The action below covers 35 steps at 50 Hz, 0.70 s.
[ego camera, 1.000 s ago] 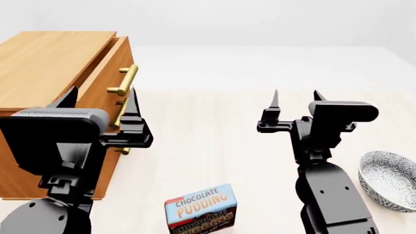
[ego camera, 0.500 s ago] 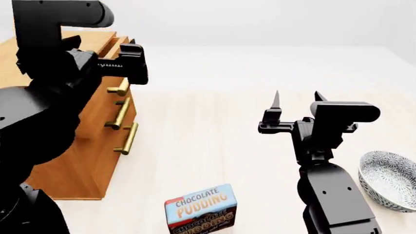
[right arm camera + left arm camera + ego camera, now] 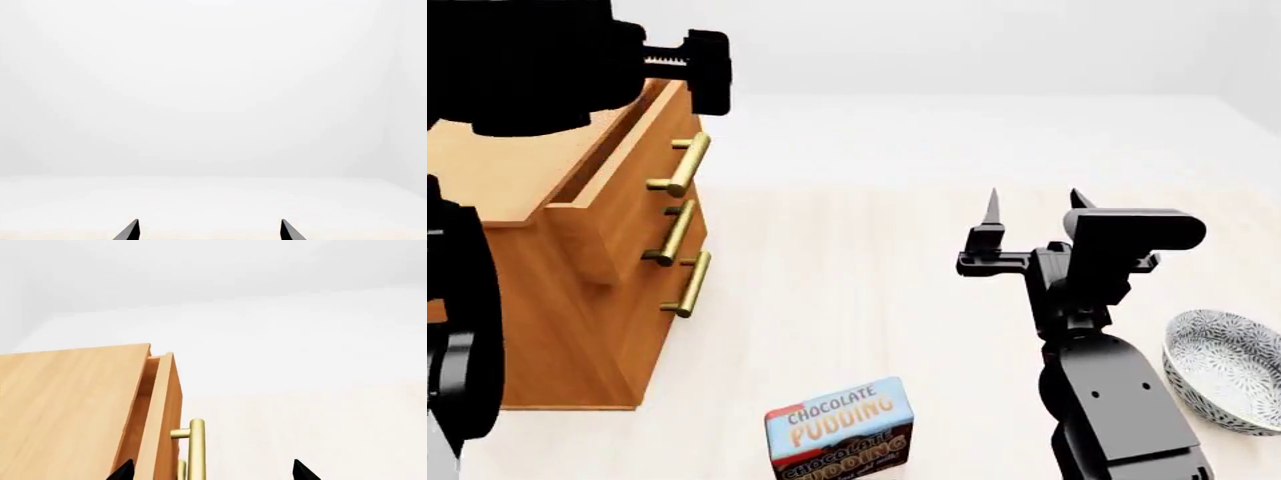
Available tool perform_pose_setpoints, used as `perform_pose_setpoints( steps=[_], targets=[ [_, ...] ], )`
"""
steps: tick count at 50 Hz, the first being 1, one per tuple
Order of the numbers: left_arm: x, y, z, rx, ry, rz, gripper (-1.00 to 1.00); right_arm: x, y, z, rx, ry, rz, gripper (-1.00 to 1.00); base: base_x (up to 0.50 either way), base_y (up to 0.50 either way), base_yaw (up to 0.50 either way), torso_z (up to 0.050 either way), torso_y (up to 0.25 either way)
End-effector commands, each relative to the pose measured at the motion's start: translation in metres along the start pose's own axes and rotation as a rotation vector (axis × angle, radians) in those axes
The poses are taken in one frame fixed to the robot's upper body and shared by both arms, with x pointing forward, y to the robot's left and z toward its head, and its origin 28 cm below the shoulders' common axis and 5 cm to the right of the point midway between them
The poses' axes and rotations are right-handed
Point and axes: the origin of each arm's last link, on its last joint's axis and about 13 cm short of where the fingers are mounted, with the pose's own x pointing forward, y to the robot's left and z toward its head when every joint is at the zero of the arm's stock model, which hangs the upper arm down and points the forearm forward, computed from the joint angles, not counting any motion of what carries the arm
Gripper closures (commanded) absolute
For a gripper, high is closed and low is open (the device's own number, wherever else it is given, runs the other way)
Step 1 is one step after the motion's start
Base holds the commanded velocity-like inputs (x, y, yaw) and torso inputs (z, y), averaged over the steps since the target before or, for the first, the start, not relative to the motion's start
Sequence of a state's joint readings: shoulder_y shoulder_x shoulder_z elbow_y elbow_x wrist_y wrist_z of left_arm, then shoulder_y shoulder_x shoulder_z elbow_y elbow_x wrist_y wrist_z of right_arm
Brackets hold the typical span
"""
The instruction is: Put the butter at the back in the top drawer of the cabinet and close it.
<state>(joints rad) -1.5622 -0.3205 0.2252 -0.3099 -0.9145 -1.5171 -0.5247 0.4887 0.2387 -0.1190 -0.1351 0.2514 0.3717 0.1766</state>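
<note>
- The cabinet (image 3: 574, 290) stands at the left of the table (image 3: 868, 250); its top drawer (image 3: 627, 150) is pulled partly out, brass handle (image 3: 683, 165) facing right.
- The butter shows in no view.
- Left gripper (image 3: 210, 471) hangs above the drawer front, fingers (image 3: 301, 471) spread wide, empty.
- Right gripper (image 3: 1034, 215) is raised mid-table, fingers apart, holding nothing.
- Chocolate Pudding box (image 3: 838, 427) lies at the near edge; a patterned bowl (image 3: 1225, 370) sits far right.

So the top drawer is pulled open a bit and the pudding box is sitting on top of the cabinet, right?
Not quite. The top drawer is open a bit, but the pudding box sits on the table to the right of the cabinet, as the head view shows.
</note>
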Motion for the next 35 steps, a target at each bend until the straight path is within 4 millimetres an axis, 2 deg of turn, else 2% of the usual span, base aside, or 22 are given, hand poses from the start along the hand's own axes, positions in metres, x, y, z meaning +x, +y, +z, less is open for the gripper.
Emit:
perform_pose_setpoints(
  steps=[1,24,35],
  targets=[
    [0.013,0.005,0.016,-0.001,0.109,0.056,-1.0,0.0,0.0,0.0,0.0,0.004,0.004,-1.0,0.0,0.0,0.0,0.0,0.0],
    [0.045,0.01,0.005,-0.009,0.213,0.092,-1.0,0.0,0.0,0.0,-0.002,0.006,0.005,-1.0,0.0,0.0,0.0,0.0,0.0],
    [0.053,0.013,0.002,-0.015,0.236,0.109,-1.0,0.0,0.0,0.0,-0.003,0.007,0.007,-1.0,0.0,0.0,0.0,0.0,0.0]
  ],
)
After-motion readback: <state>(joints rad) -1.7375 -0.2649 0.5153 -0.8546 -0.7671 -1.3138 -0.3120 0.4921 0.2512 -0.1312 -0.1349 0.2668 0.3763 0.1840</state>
